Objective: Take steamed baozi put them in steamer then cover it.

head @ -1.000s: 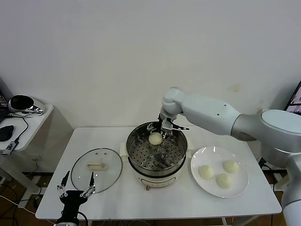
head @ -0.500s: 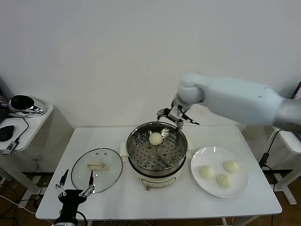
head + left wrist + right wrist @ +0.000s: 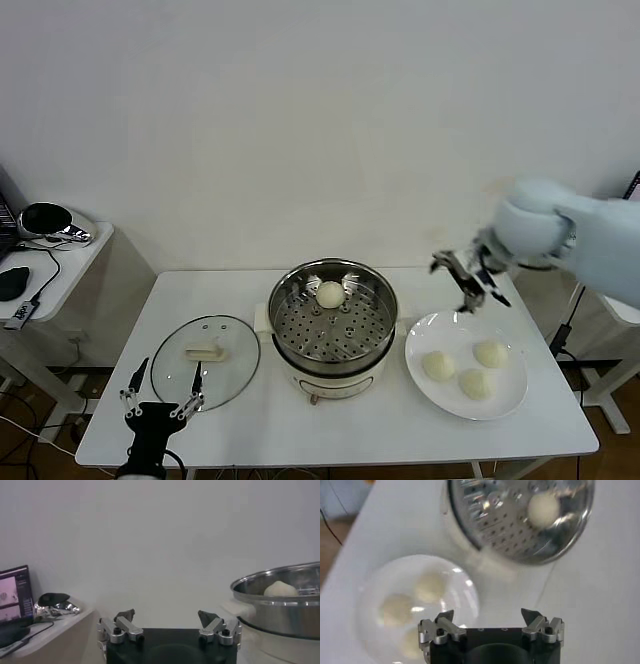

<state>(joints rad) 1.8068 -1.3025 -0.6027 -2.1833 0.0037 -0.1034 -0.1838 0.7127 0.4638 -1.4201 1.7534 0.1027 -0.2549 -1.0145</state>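
Below my right pincer [image 3: 470, 284], which hangs spread and empty in the air, lies the far rim of the flat round white plate [image 3: 510, 400], and on that plate sit three of the small cream-white steamed baozi [image 3: 438, 365]. Off to my pincer's left stands the round shiny stainless-steel steamer [image 3: 333, 315] on its white base, with a fourth cream-white bun [image 3: 330, 294] resting on the perforated tray, toward its far side.

My right wrist camera looks straight down past my open pincer [image 3: 490, 624] and takes in both the plate [image 3: 455, 575] and the steamer [image 3: 520, 517] with its bun [image 3: 543, 509], though the plate's buns come out blurred there. My left wrist camera sees the steamer [image 3: 280, 600] only from the side, the bun's top [image 3: 281, 588] just peeking over the rim. Of the two, it alone shows a lit screen [image 3: 14, 594] and a shiny dark object [image 3: 52, 604] on the side table.

My left pincer [image 3: 160, 396] waits raised at the near table edge, fingers apart, just in front of the round clear glass cover [image 3: 205, 361] with its cream oblong handle, which lies flat on the white table [image 3: 330, 430] beside the steamer. Nothing stands between my right pincer and the plate.

A second ago my right pincer was down inside the steamer at that bun; it has since risen and swung across to above the plate.
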